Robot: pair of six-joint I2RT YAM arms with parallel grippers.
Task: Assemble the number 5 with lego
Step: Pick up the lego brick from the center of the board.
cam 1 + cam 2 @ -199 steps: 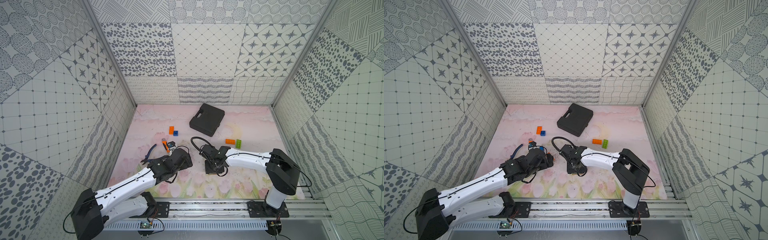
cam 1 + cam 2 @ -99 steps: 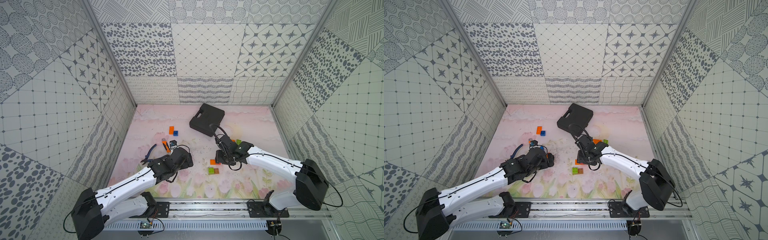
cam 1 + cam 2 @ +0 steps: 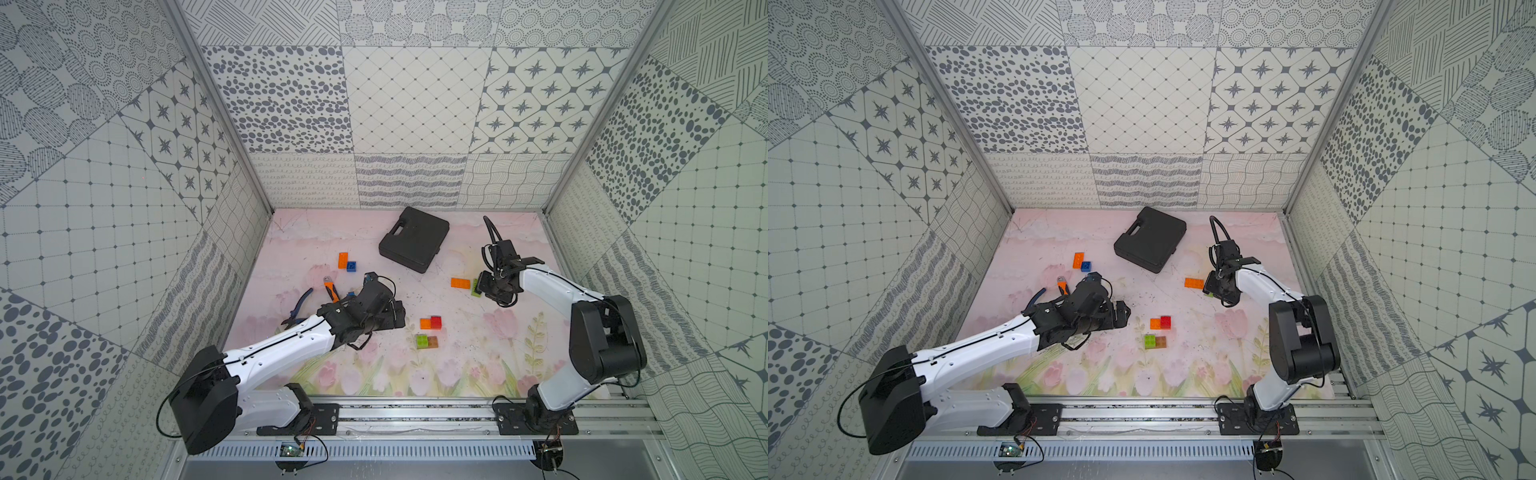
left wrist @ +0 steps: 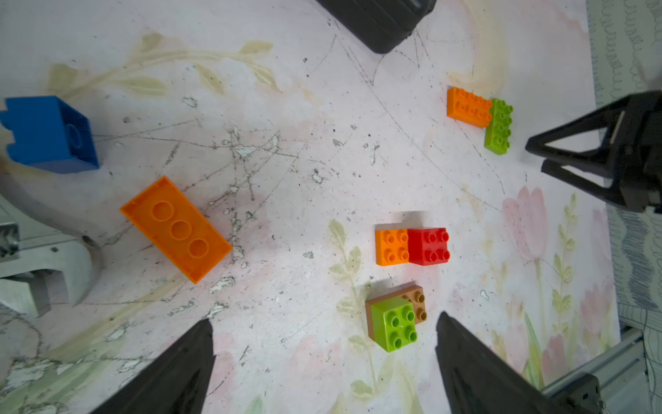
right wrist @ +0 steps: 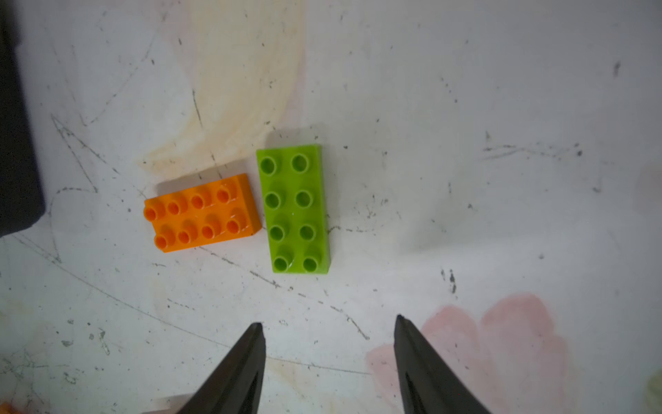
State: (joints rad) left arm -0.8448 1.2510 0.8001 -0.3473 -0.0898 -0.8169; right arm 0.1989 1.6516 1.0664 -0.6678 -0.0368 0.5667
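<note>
While the R gripper [image 5: 327, 320] hovers by the long green brick [image 3: 476, 287], fingers apart and empty, that brick lies at 3 o'clock of the long orange brick [image 3: 460, 283] in both top views, almost touching. L gripper [image 4: 324, 319] gapes wide, empty; red-orange pair [image 3: 431, 323] and green-on-brown stack [image 3: 427, 341] sit at its 3-4 o'clock.

left gripper [image 4: 324, 317] spread wide, right gripper [image 5: 327, 320] parted

A scuffed pink floral surface [image 3: 457, 370] carries scattered lego bricks [image 3: 460, 283], a black case [image 3: 415, 239] and pliers [image 3: 331, 291].
</note>
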